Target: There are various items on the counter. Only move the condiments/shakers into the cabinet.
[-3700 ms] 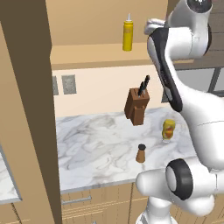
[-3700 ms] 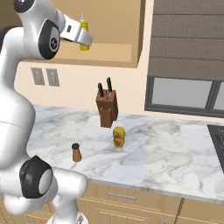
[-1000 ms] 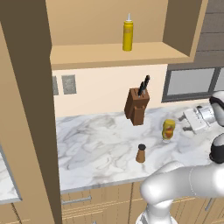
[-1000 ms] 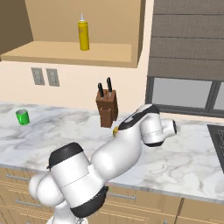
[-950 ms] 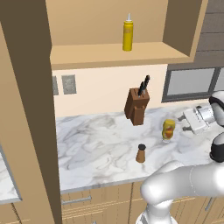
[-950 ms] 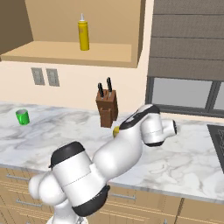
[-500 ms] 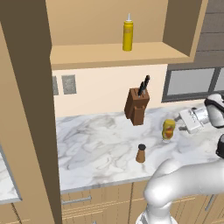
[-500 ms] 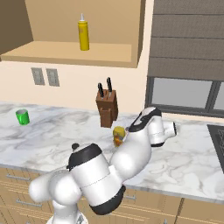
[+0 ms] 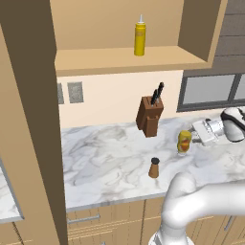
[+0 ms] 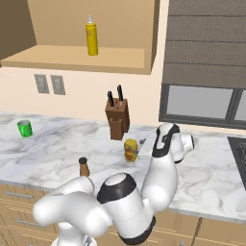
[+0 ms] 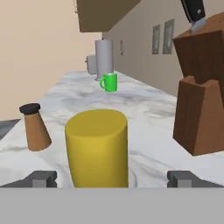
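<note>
The yellow squeeze bottle [image 9: 139,36] [image 10: 91,36] stands on the open shelf of the cabinet [image 9: 119,61] [image 10: 72,56]. On the marble counter [image 9: 105,162] [image 10: 211,178] are the yellow-orange jar [image 9: 184,141] [image 10: 130,150] [image 11: 97,148] and, to its left, the brown black-topped shaker [image 9: 154,167] [image 10: 84,166] [image 11: 35,127]. My gripper [image 9: 195,134] [image 11: 113,179] is low over the counter, just right of the jar, and open. In the hand view its fingertips [image 11: 41,178] stand wide on either side of the jar with gaps, not touching it.
The brown knife block [image 9: 150,116] [image 10: 117,120] [image 11: 201,100] stands close behind the jar. A green cup [image 10: 24,128] [image 11: 109,82] sits far left on the counter, with a grey appliance [image 11: 103,59] beyond it. A dark window lies behind the counter's right part.
The arm came down from the cabinet shelf to counter height. Over the last second the open hand has crept left toward the jar. The bottle, jar and shaker have not moved.
</note>
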